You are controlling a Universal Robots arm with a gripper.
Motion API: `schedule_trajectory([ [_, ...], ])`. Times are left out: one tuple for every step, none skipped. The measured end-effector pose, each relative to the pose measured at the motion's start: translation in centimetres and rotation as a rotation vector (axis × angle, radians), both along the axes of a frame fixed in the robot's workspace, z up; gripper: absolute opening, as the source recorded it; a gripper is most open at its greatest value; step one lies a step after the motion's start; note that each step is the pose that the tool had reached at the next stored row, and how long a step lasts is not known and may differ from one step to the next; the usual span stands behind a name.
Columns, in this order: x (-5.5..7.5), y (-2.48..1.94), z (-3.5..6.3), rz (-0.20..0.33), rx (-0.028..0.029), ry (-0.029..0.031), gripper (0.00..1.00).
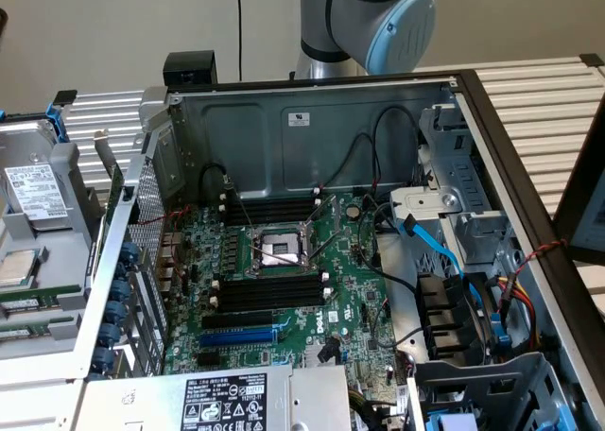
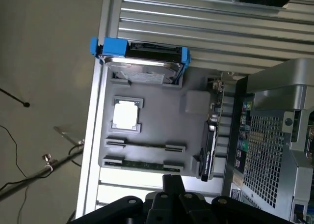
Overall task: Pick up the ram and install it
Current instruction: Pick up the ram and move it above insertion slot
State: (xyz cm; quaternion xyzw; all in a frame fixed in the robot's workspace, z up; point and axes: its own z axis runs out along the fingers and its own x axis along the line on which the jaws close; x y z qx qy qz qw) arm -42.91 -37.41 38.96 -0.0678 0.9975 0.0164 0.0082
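Wrist view: you are looking from the gripper point(image 2: 172, 181) onto the grey tray point(image 2: 162, 121) that sits outside the computer case point(image 1: 284, 129). The gripper hangs over the tray's edge, apart from everything on it.
Jaws: pressed together with nothing between them, so you are holding nothing.
Ram point(image 2: 142, 163): it lies lengthwise in the tray holder nearest the gripper, caught between two end brackets. That probably keeps it at a known spot with its long edge free to grip.
Second holder point(image 2: 144, 146): just beside the ram and parallel to it. It carries a thin dark strip, and you cannot tell whether that is another stick.
Memory slots point(image 1: 269, 289): bare and black on the motherboard point(image 1: 350, 261), near the processor socket point(image 1: 281, 249). No stick is seated, so the install is not yet done.
Blue slot point(image 1: 236, 337): near the black ones, but not a memory slot.
Tray neighbours: a processor chip point(image 2: 126, 115) and a hard drive point(image 2: 142, 69) in a blue bracket lie farther along the tray.
In the way: an expansion card point(image 2: 208, 155) stands on edge just beside one end of the ram, and you should judge it the closest obstruction. The case wall stands between the tray and the board. The blue cable point(image 1: 435, 247) lies to the exterior view's right of the slots and appears clear of them.
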Motion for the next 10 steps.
schedule_trajectory([
  [-0.01,0.0,0.0,0.018,0.0,0.0,0.11],
  [-0.01,0.0,0.0,0.036,0.0,0.0,0.11],
  [-0.01,0.0,-0.01,0.054,0.0,0.0,0.11],
  [0.0,0.0,-0.02,0.073,0.0001,-0.0002,0.11],
  [-0.01,0.0,-0.02,0.091,0.0001,-0.0001,0.11],
  [0.0,0.0,-0.02,0.108,0.0001,-0.0001,0.11],
  [0.0,0.0,-0.02,0.126,0.0001,-0.0001,0.11],
  [0.0,0.0,-0.02,0.144,0.0,-0.0001,0.11],
  [0.0,0.0,-0.02,0.164,0.0,-0.0001,0.11],
  [0.0,0.0,-0.02,0.181,0.0,-0.0001,0.11],
])
